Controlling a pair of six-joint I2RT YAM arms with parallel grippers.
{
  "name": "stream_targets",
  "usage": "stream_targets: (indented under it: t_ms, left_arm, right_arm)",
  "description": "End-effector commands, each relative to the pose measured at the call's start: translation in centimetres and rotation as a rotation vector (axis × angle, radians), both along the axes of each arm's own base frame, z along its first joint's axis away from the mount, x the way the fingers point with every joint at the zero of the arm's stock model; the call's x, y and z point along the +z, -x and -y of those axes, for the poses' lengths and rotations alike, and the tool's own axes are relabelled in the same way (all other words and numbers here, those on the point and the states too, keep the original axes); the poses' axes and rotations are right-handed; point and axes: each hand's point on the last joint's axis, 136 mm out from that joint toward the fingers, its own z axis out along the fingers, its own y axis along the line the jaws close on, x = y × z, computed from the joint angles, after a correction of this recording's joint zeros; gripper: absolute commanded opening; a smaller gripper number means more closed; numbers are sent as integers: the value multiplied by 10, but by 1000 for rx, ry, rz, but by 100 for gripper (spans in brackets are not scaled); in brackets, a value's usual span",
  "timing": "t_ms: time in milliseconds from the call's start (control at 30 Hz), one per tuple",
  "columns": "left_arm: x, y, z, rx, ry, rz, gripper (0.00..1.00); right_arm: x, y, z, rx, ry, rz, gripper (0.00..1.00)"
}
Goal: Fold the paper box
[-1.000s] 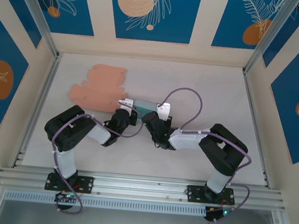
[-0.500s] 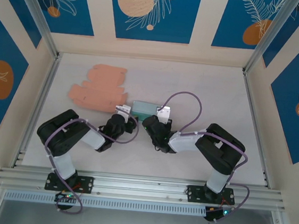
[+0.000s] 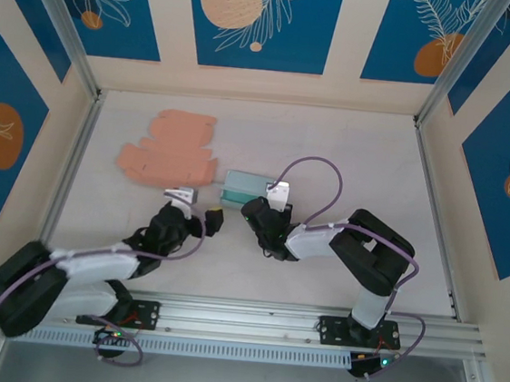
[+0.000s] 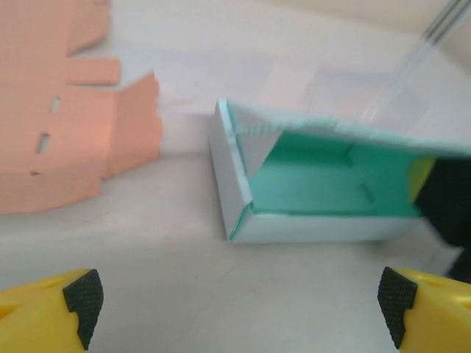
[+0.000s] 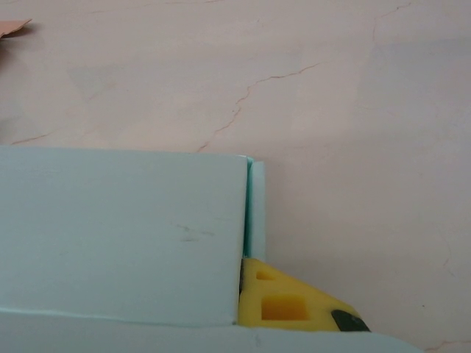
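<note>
As seen from top cam, teal box [image 3: 244, 187] lies mid-table [image 3: 359, 156], just right of flat orange sheet [image 3: 170, 150]. L claw [image 3: 200, 210] sits near box's left end, apart from it; R claw [image 3: 270, 202] is at box's right end. L wrist: fingertips [image 4: 82, 294] spread wide, nothing btwn them; box [image 4: 324, 184] ahead, open side facing cam, sheet [image 4: 59, 140] to its left. R wrist: box panel [image 5: 118, 235] at lower left, one yellow finger [image 5: 283, 305] touching its edge; other finger hidden, so can't tell if R claw grips
</note>
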Motion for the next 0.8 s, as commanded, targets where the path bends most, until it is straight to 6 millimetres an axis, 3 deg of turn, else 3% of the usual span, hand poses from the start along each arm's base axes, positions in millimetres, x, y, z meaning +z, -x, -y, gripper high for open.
stream_targets:
  t_ms: [0,133,233,300,467,533,700,767]
  left_arm:
    - [6,15,-29,106,17,-38,93]
    - [60,13,-52,180,8,65,88]
    - [96,-3,-35,96,-88,76,89]
    - [107,-20,-15,15,-139,32,90]
    - [103,-67,30,-139,-187,-82,84]
    - [90,-83,47,-193,-188,-148,80]
    - [55,-90,96,-379,-103,-296,66]
    - [44,-90,106,-412,-74,-344,61]
  right_arm:
    - [-52,25,14,37,108,-168,0]
    - [-53,28,14,35,119,-170,0]
    - [-54,30,14,32,126,-172,0]
    - [-54,32,15,30,135,-173,0]
    - [-55,33,16,29,140,-180,1]
    - [-54,34,15,29,139,-180,2]
    - [-53,37,14,26,161,-191,2]
    - [-54,40,17,15,178,-202,4]
